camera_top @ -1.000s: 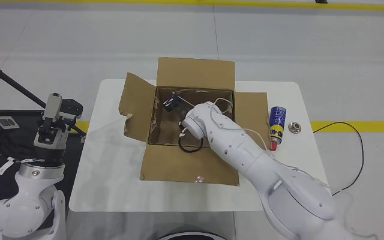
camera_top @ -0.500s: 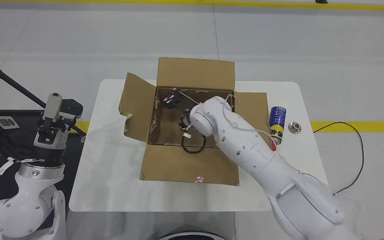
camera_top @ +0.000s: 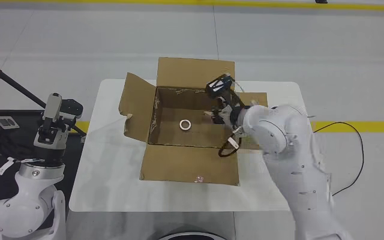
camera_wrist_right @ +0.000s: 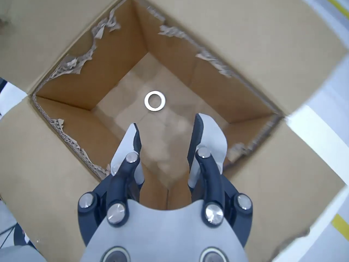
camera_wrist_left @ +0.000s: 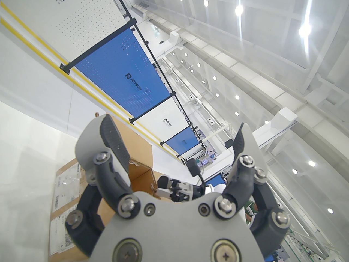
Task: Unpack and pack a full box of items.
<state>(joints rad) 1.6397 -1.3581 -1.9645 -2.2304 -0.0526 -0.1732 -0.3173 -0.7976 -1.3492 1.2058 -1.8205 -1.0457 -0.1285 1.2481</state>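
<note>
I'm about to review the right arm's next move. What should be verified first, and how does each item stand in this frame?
1. Right hand open with nothing between its fingers: ok.
2. Ring lying flat on the box floor, uncovered: ok.
3. Box flaps folded outward, opening free: ok.
4. Right hand centred over the ring: not ok; it is near the box's edge, while the ring lies mid-floor.
5. Left hand open and away from the box: ok.
6. Nothing else left in the box: ok.
</note>
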